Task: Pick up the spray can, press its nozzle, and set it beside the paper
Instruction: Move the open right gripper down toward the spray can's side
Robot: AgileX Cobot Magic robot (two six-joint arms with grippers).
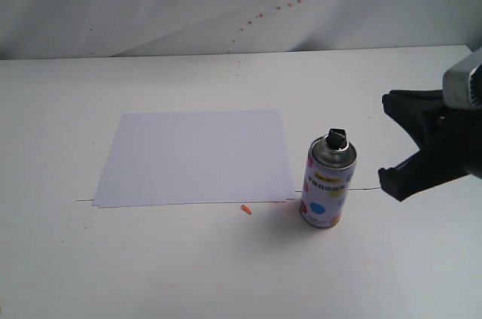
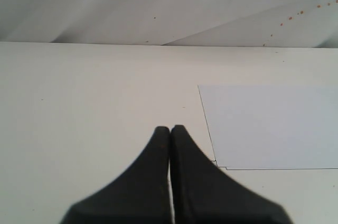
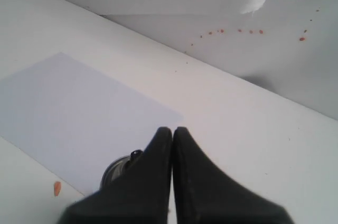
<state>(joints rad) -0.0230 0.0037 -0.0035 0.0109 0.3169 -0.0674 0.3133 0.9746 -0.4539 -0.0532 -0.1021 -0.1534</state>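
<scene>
The right gripper, at mid-right of the exterior view, looks spread there yet pressed together in its wrist view: I cannot tell. Left of it the spray can stands upright on the surface, just beside the paper. Probably light, rigid, slick; grasp mid-body.

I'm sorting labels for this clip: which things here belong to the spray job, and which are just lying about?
Job: spray can; its nozzle; paper; right gripper, close beside the can.
Lying about: orange fleck; orange-spotted backdrop sheet.
</scene>
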